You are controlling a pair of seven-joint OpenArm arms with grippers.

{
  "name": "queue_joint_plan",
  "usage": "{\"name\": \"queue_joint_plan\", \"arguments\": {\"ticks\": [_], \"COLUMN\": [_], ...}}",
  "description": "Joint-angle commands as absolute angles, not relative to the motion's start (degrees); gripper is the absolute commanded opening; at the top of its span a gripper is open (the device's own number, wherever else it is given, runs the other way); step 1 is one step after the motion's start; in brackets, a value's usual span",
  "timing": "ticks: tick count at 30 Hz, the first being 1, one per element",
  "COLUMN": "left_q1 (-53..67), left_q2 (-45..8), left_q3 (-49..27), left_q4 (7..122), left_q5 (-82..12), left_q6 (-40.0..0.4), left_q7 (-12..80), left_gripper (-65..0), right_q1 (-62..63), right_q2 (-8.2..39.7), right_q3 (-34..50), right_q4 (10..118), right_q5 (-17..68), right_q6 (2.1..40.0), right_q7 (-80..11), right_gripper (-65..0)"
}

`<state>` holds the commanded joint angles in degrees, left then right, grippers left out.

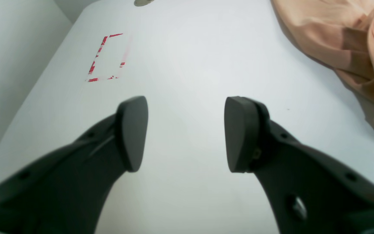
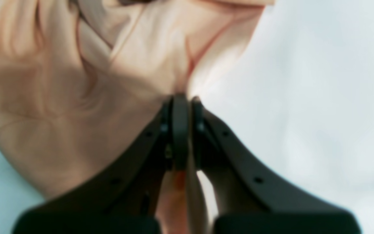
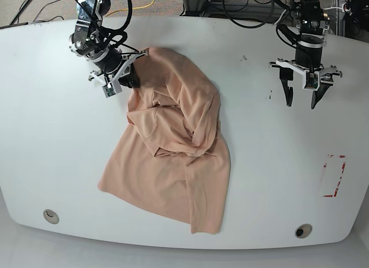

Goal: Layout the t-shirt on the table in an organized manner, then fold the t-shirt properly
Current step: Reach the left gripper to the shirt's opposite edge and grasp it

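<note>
the t-shirt [image 3: 173, 158] lies crumpled on the table [image 3: 52, 135], left of centre, reaching from the far left down toward the near edge. the right gripper [image 3: 131, 72] sits at the shirt's far left corner, pinching its cloth. the left gripper [image 3: 301, 101] hangs over bare table at the far right, well apart from the shirt. a tape rectangle [image 3: 333, 176] lies near the right edge. one grommet hole [image 3: 51, 215] sits at the near left, another [image 3: 302, 230] at the near right.
</note>
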<state>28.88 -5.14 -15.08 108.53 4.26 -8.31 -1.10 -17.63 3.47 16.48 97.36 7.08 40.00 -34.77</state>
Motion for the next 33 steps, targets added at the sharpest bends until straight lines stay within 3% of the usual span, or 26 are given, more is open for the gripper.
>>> {"name": "queue_joint_plan", "arguments": {"ticks": [10,26,33], "left_q1": [25.6,8.6,-1.1], "left_q2": [-5.1,-5.1,-4.9], "left_q3": [-12.3,-5.7,-1.8], "left_q4": [108.4,108.1,100.4], "left_q5": [4.3,3.9,3.8], "left_q6": [-8.3,-8.3,-8.3], "left_q7": [0.0,16.4,21.8], "left_gripper": [-29.4,-29.2,-29.0], "right_q1": [-21.2,-21.4,-19.1], "right_q2": [3.3,4.2,4.2], "right_q3": [16.5,17.5,17.5], "right_q4": [116.8,116.7,116.5], "right_q5": [7.2,7.3,7.3], "right_q6": [40.0,40.0,40.0], "right_q7": [-45.1,-44.2,-43.6], "right_gripper": [-65.0,-65.0,-65.0]}}
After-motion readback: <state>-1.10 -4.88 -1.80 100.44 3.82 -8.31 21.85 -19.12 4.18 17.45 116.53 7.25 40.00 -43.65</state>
